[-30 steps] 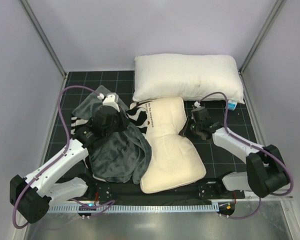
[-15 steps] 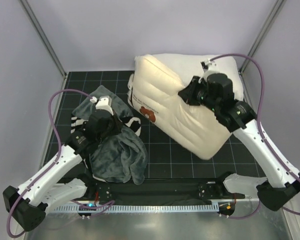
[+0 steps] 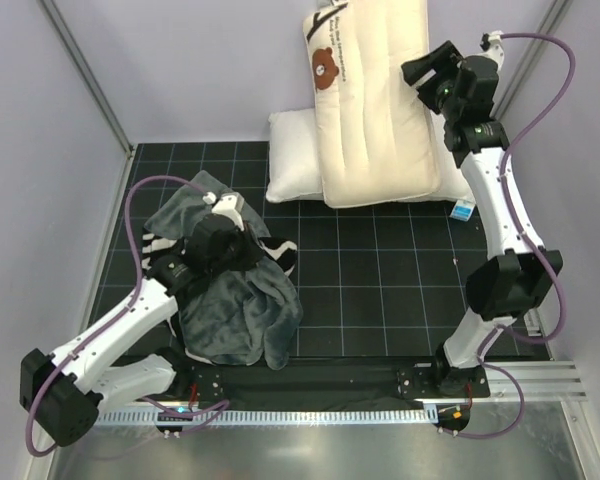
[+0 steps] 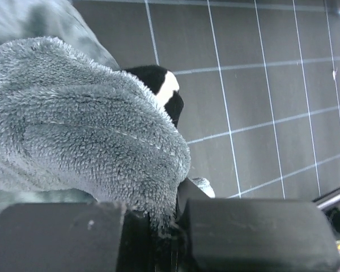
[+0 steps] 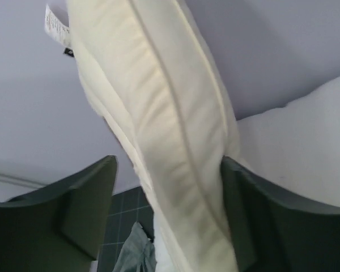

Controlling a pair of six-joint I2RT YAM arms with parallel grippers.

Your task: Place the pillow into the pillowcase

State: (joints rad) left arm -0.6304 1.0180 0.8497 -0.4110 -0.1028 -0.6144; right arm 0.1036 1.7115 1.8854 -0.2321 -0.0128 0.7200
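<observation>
— So where is the pillow (image 3: 365,110) sitting?
— We are seeing it standing on end at twelve o'clock before the back wall, bear face uppermost, its lower end overlapping the plain white pillow (image 3: 292,160).
— Is the right gripper (image 5: 169,170) gripping it?
— No; its fingers are standing apart, straddling the pillow's edge at one o'clock.
— And the pillowcase (image 3: 235,320)?
— It is lying crumpled at eight o'clock, grey side up, and we are seeing the left gripper (image 4: 165,224) pinching its plush, fingers clamped together on it.
</observation>
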